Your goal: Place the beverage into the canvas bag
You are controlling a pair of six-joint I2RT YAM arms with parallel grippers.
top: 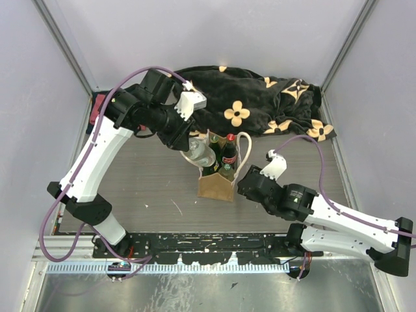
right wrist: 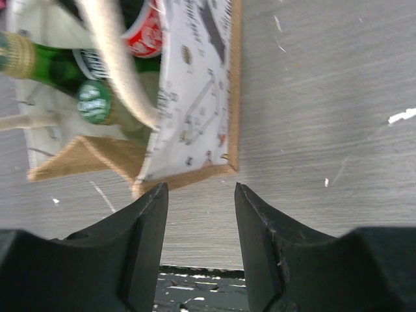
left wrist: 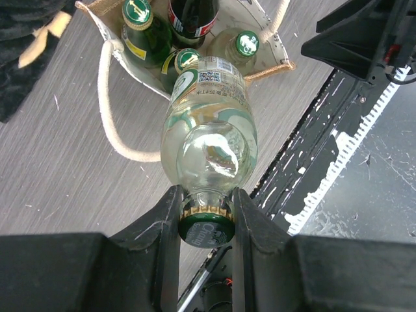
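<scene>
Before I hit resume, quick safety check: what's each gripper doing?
Left gripper: shut on the clear bottle, at its capped neck.
Right gripper: open, empty, near the canvas bag.

clear bottle label: QR code | caps, canvas bag print: illegible

Standing bottles crowd the mouth of the canvas bag under the beverage in my left gripper; its rope handle loops leftward; the blanket blocks the far edge; my right gripper flanks the bag; bare table towards the left edge.
</scene>
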